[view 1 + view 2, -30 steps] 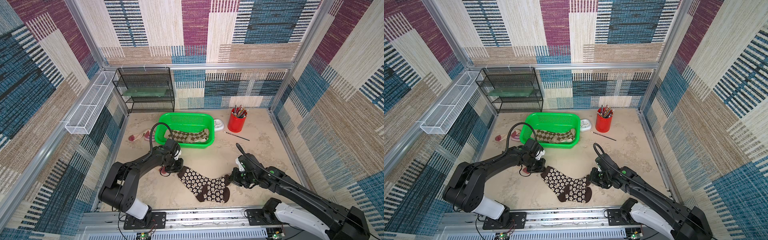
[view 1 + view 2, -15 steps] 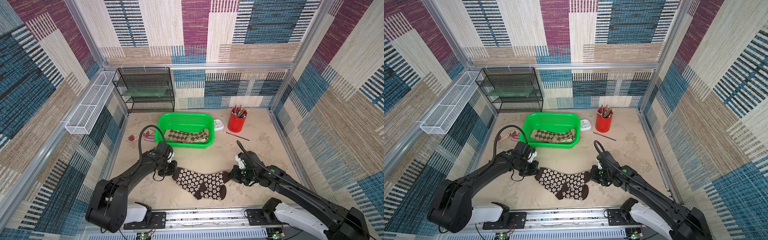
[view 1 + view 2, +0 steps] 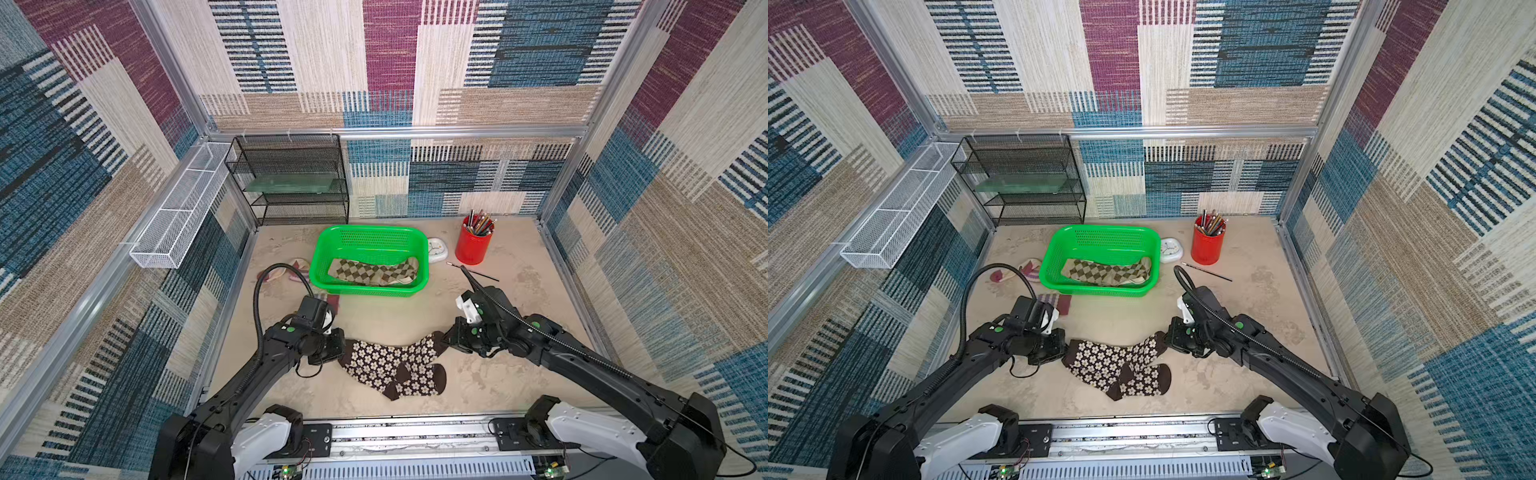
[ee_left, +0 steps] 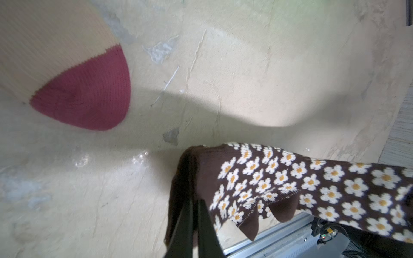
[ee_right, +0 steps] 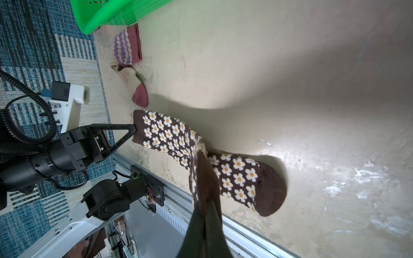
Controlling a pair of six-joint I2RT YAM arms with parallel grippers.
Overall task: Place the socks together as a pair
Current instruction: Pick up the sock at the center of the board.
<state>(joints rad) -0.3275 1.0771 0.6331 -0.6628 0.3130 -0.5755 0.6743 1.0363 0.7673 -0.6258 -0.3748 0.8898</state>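
Two dark brown daisy socks (image 3: pixel 390 365) (image 3: pixel 1113 361) lie overlapping near the table's front edge. My left gripper (image 3: pixel 343 353) (image 4: pixel 194 201) is at their cuff end, its jaws a narrow gap apart with the raised cuff (image 4: pixel 190 169) pinched between them. My right gripper (image 3: pixel 446 338) (image 5: pixel 206 203) is shut on the brown toe of the upper sock (image 5: pixel 169 134). A tan argyle sock (image 3: pixel 374 272) lies in the green basket (image 3: pixel 370 235). A cream sock with a maroon toe (image 4: pixel 85 96) (image 5: pixel 136 89) lies by my left wrist, and another (image 3: pixel 286 272) lies left of the basket.
A red cup of pencils (image 3: pixel 473 247), a white clock (image 3: pixel 437 250) and a loose pencil (image 3: pixel 473 272) sit at the back right. A black mesh shelf (image 3: pixel 291 178) stands at the back left, and a white wire tray (image 3: pixel 178 208) hangs on the left wall.
Both grippers have raised the upper daisy sock a little. My left gripper has moved toward the front edge.
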